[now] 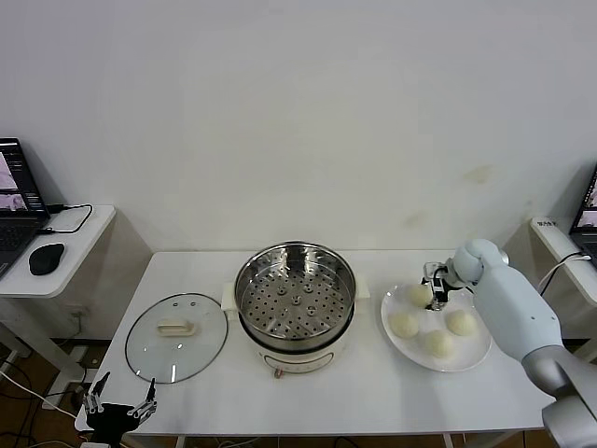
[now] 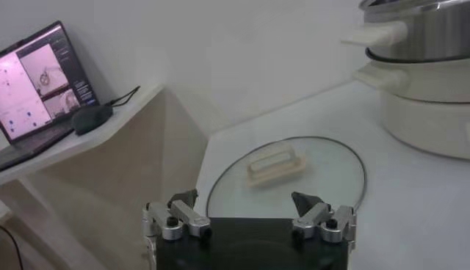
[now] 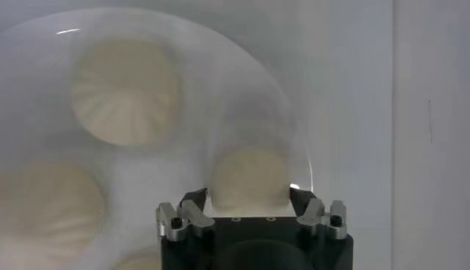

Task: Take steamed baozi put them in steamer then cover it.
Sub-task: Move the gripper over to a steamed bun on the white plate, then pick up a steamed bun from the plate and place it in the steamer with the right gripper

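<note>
white table [image 1: 373, 392] carries: glass cover [image 1: 176, 337] lying flat on the left, steamer [image 1: 295, 308] centre, white plate [image 1: 471, 355] right.

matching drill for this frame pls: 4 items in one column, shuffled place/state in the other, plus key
Items:
1. glass lid
2. steamer
3. right gripper
4. left gripper

Places/states:
A. at the back bun on the white plate, a finger on either side of it
B. centre of the table, perforated tray bare, no buns in it
C. flat on the table on the robot's left of the pot, handle up
D. open, low at the near table edge, close to the lid

Pairs: 1-C, 2-B, 3-A, 4-D
</note>
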`<state>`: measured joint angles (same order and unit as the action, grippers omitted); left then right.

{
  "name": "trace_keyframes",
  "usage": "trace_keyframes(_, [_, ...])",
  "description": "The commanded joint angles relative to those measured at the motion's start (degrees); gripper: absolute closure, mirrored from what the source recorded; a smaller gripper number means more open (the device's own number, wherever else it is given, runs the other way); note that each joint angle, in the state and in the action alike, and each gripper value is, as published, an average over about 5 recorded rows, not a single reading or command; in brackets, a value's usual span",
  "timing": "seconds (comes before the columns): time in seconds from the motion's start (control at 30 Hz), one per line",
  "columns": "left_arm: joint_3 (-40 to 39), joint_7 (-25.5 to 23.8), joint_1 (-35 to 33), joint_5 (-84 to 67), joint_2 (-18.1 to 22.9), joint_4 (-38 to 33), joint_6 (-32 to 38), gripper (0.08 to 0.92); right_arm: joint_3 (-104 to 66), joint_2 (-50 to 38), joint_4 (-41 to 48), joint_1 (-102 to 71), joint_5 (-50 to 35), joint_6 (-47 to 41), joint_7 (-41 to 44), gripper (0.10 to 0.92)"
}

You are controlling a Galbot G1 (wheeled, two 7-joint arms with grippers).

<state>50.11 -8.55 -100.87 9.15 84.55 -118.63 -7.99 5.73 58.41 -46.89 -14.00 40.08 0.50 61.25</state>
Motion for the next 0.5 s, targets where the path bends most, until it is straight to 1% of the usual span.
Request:
trace_keyframes(0.03, [0.0,0.0,0.0,0.0,0.0,0.0,0.0,0.177,-0.2,-0.4,-0.7,0.1,-1.6,-0.3,0.4,0.412])
trace_keyframes(0.13, [-0.1,0.1,0.0,0.0,0.0,0.1,0.0,0.177,0.1,-1.8,-3.3,0.3,-4.7,-0.8,1.6,0.414])
trace_keyframes(0.3, [-0.2,0.2,0.0,0.0,0.0,0.0,0.1,0.177,3.7,-5.2,-7.5,3.9,-12.2,-0.6,4.7,0.415])
trace_keyframes(0.5, [-0.7,0.2,0.1,0.0,-0.2,-0.3,0.1,0.177,11.0,-6.5,-8.7,13.0,-21.4,-0.4,9.2,0.414])
